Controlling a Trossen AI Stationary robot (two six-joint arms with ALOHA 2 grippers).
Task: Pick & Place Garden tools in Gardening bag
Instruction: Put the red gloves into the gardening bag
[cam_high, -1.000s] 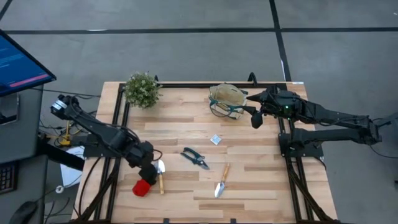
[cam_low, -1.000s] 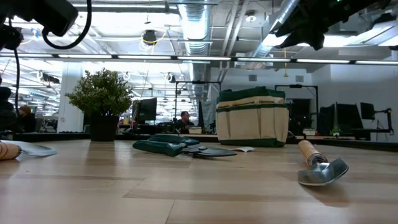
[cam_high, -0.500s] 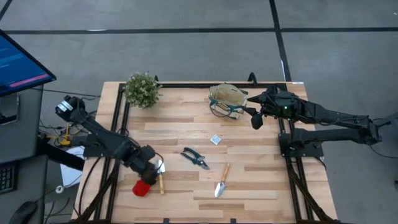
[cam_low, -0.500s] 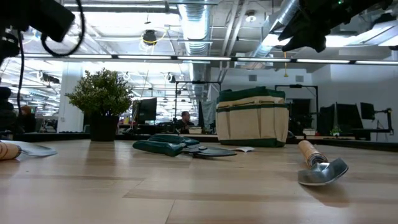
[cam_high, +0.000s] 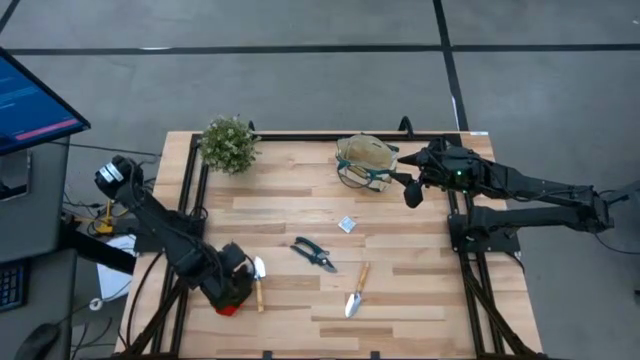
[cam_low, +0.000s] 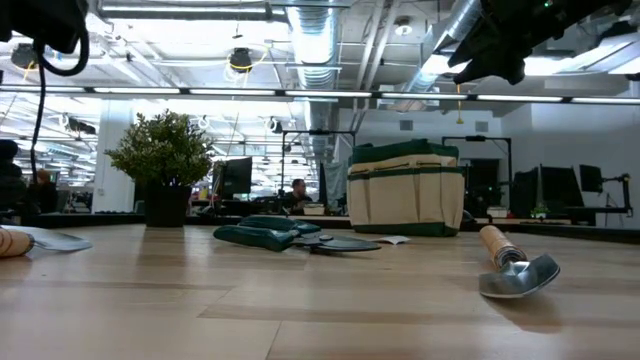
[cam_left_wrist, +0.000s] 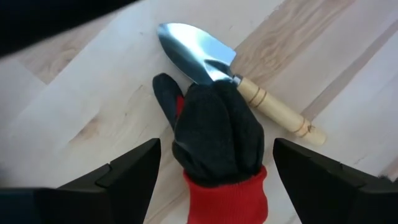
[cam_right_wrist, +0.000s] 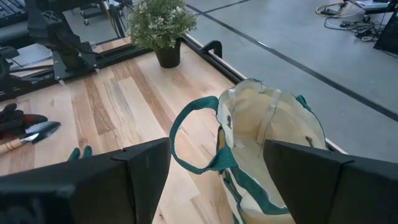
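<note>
The left gripper hangs with fingers spread wide over a black knit glove with a red cuff, its fingertips lying over a shiny steel trowel with a turned wooden handle. The right gripper, also wide apart, hovers beside the tan fabric gardening bag with green trim; the part of its inside that shows holds nothing.

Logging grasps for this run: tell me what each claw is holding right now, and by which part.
Nothing is held. The left claw is open above the red-and-black glove, not yet closed on it. The right claw is open above the bag.
</note>
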